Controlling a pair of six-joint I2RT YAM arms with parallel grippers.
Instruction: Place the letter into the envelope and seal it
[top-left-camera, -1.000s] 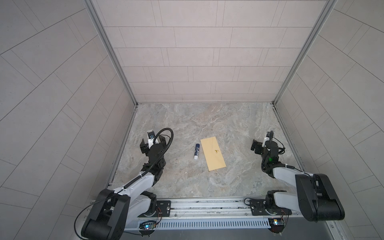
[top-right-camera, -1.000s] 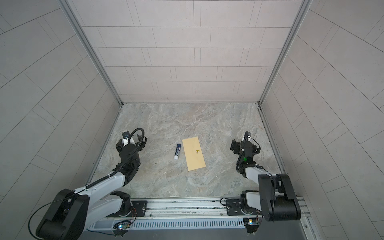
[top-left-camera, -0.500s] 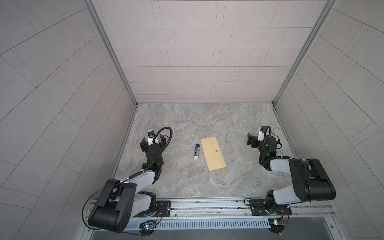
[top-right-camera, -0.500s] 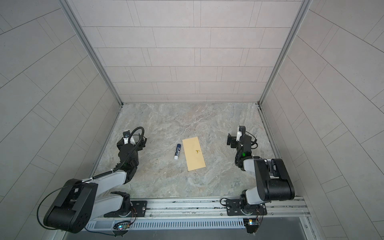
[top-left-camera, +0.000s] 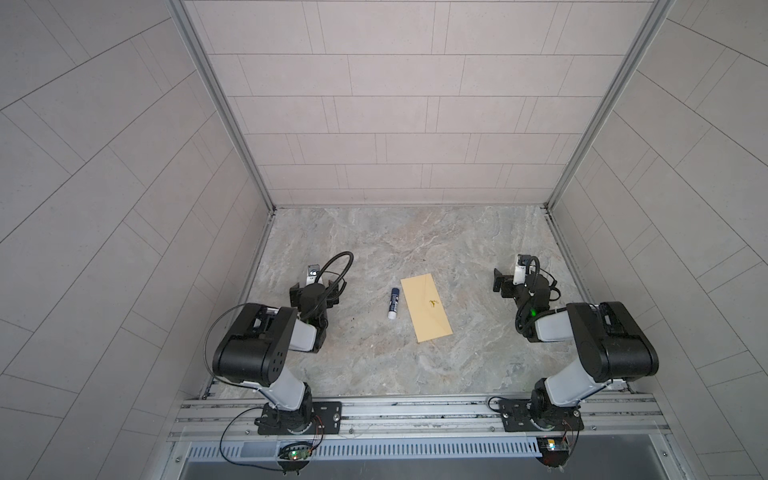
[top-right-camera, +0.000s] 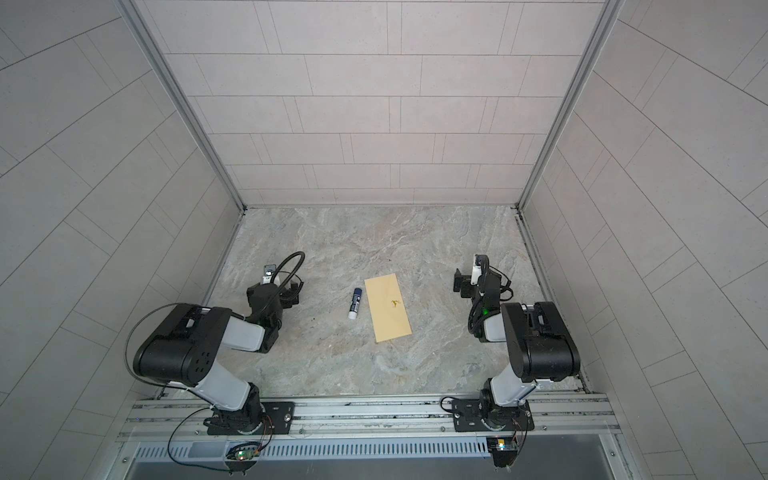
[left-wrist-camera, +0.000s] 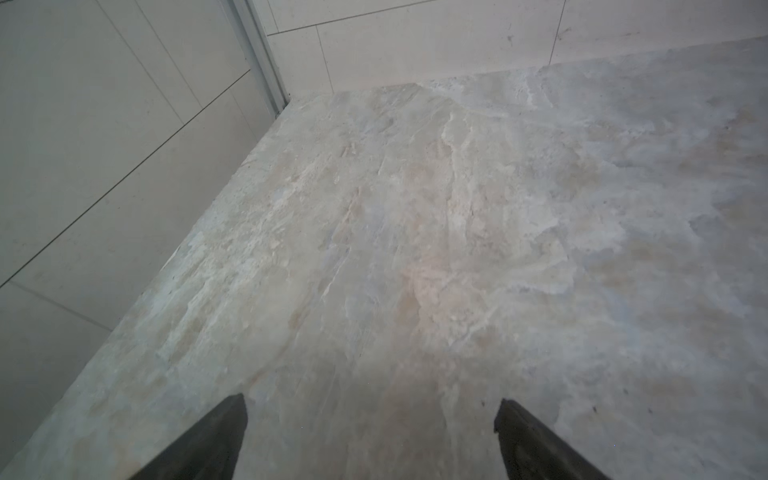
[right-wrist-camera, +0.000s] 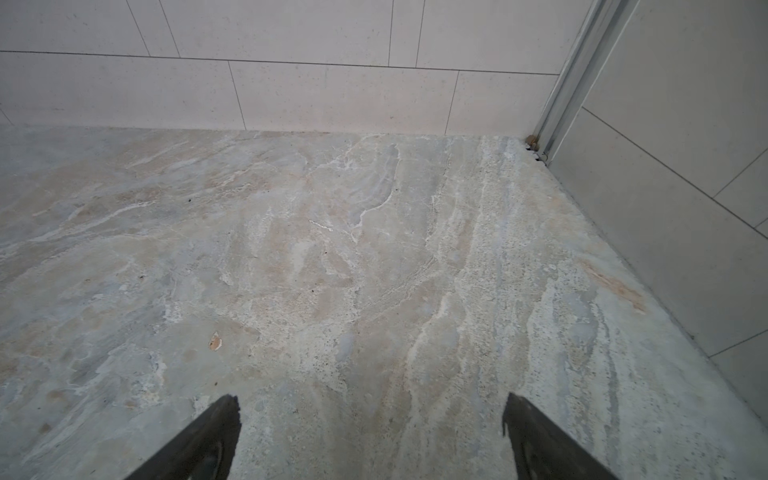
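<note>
On the marble tabletop (top-left-camera: 419, 245), near the middle and well apart from both arms, the envelope (top-left-camera: 426, 307) lies flat and slightly askew in both top views (top-right-camera: 388, 306). A small yellowish mark (top-left-camera: 433, 302) sits on its upper face, too small to make out. Its flap cannot be told from the rest of the paper at this size. The letter shows in no view, and whether it lies inside the envelope cannot be told. Just beside the envelope's left long edge, not clearly touching it, lies a glue stick (top-left-camera: 393, 303) with a blue body and a white end; its label is unreadable.

Neither wrist view reaches the envelope or the glue stick — each takes in only bare stone and the tiled walls, with both fingers cut off at the frame's edge.

The left gripper (left-wrist-camera: 370, 409) stands spread wide, nothing between its dark fingertips (left-wrist-camera: 226, 428), hanging over bare stone near the left wall. From above (top-left-camera: 314, 293) its wrist covers most of it.

The right gripper (right-wrist-camera: 371, 405) is likewise wide apart and holds nothing — only bare stone shows between its tips (right-wrist-camera: 524, 419). From above (top-left-camera: 516, 286) it sits near the right wall.
</note>
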